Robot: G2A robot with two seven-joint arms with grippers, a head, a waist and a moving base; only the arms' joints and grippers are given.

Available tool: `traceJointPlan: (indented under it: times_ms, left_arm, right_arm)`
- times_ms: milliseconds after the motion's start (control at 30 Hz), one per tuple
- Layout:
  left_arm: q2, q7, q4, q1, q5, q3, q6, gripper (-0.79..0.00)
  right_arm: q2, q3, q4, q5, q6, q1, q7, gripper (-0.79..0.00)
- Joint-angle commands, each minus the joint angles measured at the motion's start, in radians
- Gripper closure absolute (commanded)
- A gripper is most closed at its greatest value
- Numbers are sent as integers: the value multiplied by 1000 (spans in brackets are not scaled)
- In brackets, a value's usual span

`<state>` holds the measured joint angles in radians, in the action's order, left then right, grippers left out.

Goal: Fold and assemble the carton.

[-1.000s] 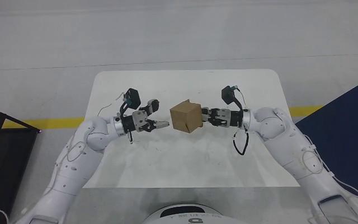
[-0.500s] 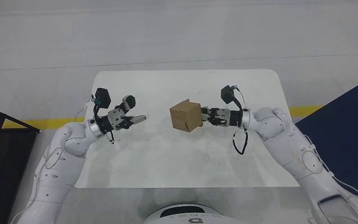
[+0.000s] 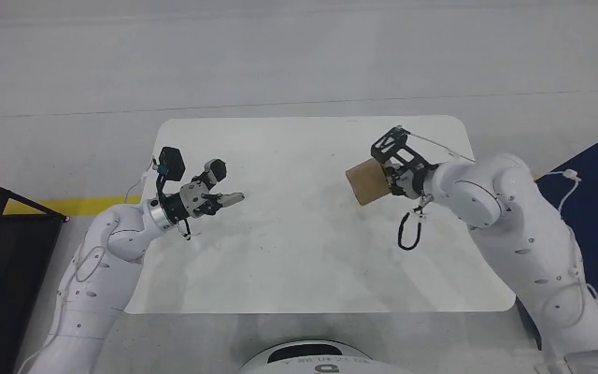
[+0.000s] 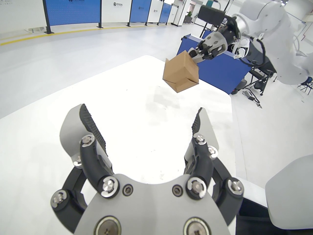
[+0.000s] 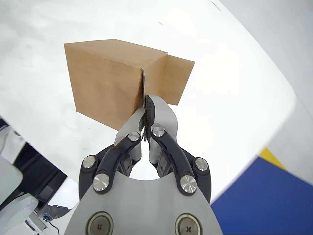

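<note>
Small brown cardboard carton held off the table in the right gripper; left gripper open off to the left of it.
The carton hangs tilted above the right, far part of the white rounded table, clear of its surface. The right gripper is clamped on a thin cardboard edge at one corner seam, probably to leave the box's faces free for folding. The left gripper sits over the table's left side, well apart from the carton, with its jaws spread wide and aimed toward it, drawn back and idle.
</note>
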<state>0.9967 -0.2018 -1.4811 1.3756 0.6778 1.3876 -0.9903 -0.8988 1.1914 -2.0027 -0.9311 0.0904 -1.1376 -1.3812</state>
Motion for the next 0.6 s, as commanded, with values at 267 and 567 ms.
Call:
traceJointPlan:
  times_ms: [267,567]
  left_arm:
    - [0,0,0,0,0,0,0,-785]
    - [0,0,0,0,0,0,0,-785]
  right_arm:
    - [-30,-231,103,-155,-195,182,-155,-262]
    - [-35,-352,116,-106,-283,307,-155,-369]
